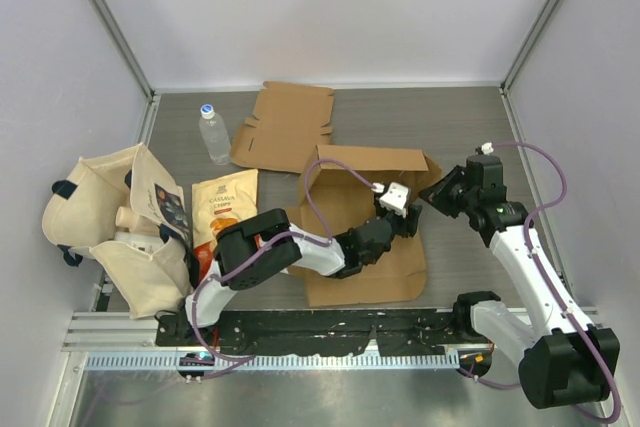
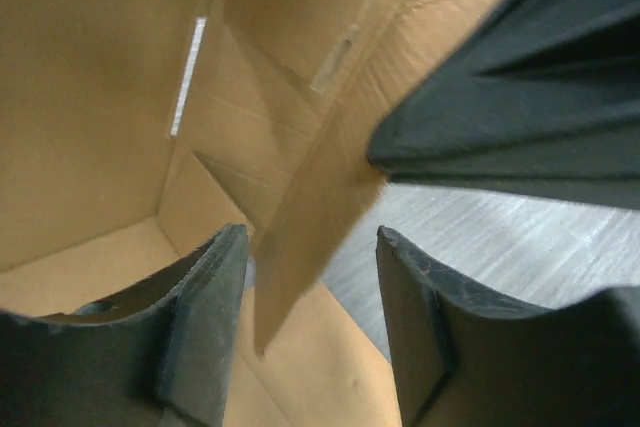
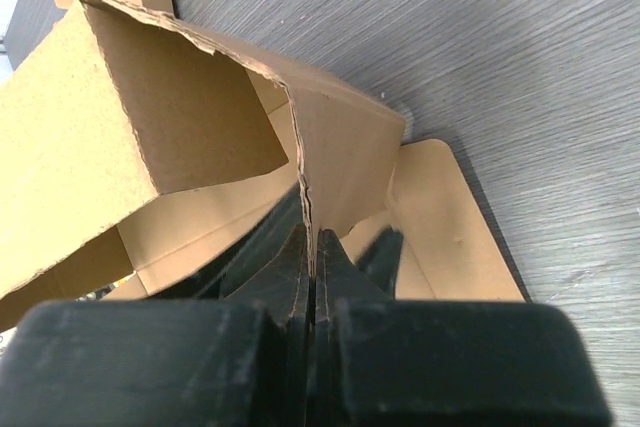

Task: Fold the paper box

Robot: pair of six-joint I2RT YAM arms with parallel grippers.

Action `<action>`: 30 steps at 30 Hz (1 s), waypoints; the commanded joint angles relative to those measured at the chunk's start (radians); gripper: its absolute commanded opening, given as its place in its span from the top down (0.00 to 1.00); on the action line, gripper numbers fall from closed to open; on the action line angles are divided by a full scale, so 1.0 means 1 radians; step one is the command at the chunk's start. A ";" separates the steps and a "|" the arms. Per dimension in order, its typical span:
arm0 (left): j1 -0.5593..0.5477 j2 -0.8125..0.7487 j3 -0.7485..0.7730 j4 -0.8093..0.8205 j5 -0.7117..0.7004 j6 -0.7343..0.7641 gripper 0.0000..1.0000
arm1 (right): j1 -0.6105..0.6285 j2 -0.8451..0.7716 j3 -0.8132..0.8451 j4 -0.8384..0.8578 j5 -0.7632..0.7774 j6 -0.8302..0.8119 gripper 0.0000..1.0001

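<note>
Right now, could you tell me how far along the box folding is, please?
Partly done: the paper box has walls raised at its far side. In hand: the right gripper is shut on a wall edge; the left gripper, open, straddles a flap. Left: the near panel lies flat, box unclosed.

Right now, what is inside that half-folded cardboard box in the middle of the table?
Only the left gripper, open around a wall flap; the box looks bare otherwise. The arm covers part of its floor, so that patch is unseen.
</note>
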State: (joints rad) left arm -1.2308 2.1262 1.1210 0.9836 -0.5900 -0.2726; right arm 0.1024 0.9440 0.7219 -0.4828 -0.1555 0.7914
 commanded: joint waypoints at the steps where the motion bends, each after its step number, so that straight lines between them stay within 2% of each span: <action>1: 0.053 0.024 0.054 0.027 0.061 0.041 0.56 | 0.013 0.007 0.062 0.038 -0.065 -0.011 0.99; 3: 0.071 0.020 0.054 0.009 0.096 0.035 0.69 | 0.017 0.003 0.063 0.049 -0.081 -0.017 0.99; 4: 0.080 0.020 0.056 0.009 0.111 0.032 0.81 | 0.020 0.001 0.060 0.052 -0.084 -0.026 0.99; 7: 0.093 0.012 0.050 0.018 0.179 0.033 0.94 | 0.020 0.007 0.060 0.056 -0.107 -0.056 0.95; 8: 0.096 0.006 0.043 0.018 0.186 0.032 0.97 | 0.019 0.009 0.063 0.053 -0.108 -0.090 0.92; 9: 0.099 0.000 0.036 0.018 0.196 0.024 1.00 | 0.019 0.009 0.066 0.049 -0.107 -0.109 0.81; 10: 0.114 -0.009 0.007 0.020 0.214 -0.011 1.00 | 0.013 0.006 0.077 0.049 -0.108 -0.132 0.75; 11: 0.123 -0.026 -0.012 0.035 0.234 -0.034 1.00 | 0.010 0.001 0.086 0.041 -0.104 -0.185 0.63; 13: 0.149 -0.040 -0.064 0.058 0.283 -0.069 1.00 | 0.000 -0.039 0.108 0.033 -0.040 -0.237 0.51; 14: 0.155 -0.048 -0.078 0.076 0.295 -0.089 1.00 | -0.004 -0.062 0.103 0.044 -0.021 -0.265 0.41; 17: 0.189 -0.054 -0.133 0.133 0.386 -0.111 1.00 | -0.023 -0.126 0.082 0.104 0.039 -0.294 0.29; 19: 0.220 -0.060 -0.188 0.193 0.477 -0.128 1.00 | -0.038 -0.137 0.047 0.173 0.045 -0.314 0.24; 23: 0.255 -0.068 -0.236 0.269 0.612 -0.137 1.00 | -0.090 -0.032 0.045 0.323 -0.142 -0.353 0.20; 25: 0.260 -0.072 -0.253 0.271 0.640 -0.132 1.00 | -0.089 0.019 0.102 0.328 -0.257 -0.411 0.20; 26: 0.260 -0.077 -0.257 0.273 0.665 -0.129 1.00 | -0.090 0.047 0.123 0.311 -0.288 -0.435 0.14; 28: 0.260 -0.084 -0.273 0.276 0.670 -0.122 1.00 | -0.080 0.148 0.213 0.247 -0.386 -0.537 0.13; 29: 0.258 -0.084 -0.274 0.277 0.664 -0.122 1.00 | -0.064 0.183 0.253 0.140 -0.381 -0.569 0.13; 30: 0.260 -0.086 -0.279 0.277 0.664 -0.111 1.00 | -0.019 0.244 0.311 0.104 -0.334 -0.595 0.13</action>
State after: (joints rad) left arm -0.9684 2.0777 0.8677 1.2316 0.0067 -0.3916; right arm 0.0193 1.0672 0.8604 -0.2752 -0.3977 0.3744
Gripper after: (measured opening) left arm 0.014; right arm 0.867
